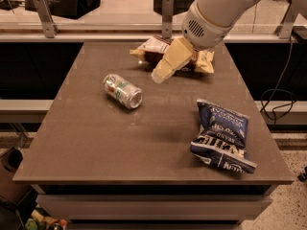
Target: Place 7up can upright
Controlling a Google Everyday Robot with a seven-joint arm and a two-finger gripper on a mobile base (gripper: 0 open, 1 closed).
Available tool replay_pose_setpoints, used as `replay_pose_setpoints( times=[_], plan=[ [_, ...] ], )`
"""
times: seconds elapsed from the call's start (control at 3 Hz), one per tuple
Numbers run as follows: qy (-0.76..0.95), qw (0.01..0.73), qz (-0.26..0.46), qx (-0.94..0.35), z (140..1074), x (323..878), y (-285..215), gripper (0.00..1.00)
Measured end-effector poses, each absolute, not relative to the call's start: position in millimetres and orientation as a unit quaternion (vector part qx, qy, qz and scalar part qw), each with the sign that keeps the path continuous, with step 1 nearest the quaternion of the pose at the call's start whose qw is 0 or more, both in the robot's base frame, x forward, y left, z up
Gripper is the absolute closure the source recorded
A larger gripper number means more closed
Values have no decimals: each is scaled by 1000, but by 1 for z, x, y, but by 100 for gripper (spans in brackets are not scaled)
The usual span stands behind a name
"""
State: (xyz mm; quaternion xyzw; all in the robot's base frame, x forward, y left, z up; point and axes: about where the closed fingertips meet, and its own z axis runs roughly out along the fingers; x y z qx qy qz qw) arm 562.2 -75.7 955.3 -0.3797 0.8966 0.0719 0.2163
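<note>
The 7up can, silver with a white-green label, lies on its side on the left-centre of the brown table, its open end pointing towards the front right. My gripper, cream-coloured on a white arm, hangs above the table in the back middle. It is to the right of the can and behind it, apart from it, and holds nothing.
A brown-and-cream snack bag lies at the back of the table, partly hidden by my gripper. A blue chip bag lies at the front right. A rail with metal posts runs behind the table.
</note>
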Motion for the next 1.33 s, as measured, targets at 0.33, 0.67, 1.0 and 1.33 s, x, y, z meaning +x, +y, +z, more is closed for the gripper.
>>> replay_pose_setpoints(
  times=[0.33,0.67,1.0,1.33],
  plan=[
    [897,214,67,-382,950,573,-55,0],
    [901,202,56,-380,933,587,-22,0],
    [907,192,39,-372,924,594,-5,0],
    [910,173,17,-376,920,596,9,0]
  ],
)
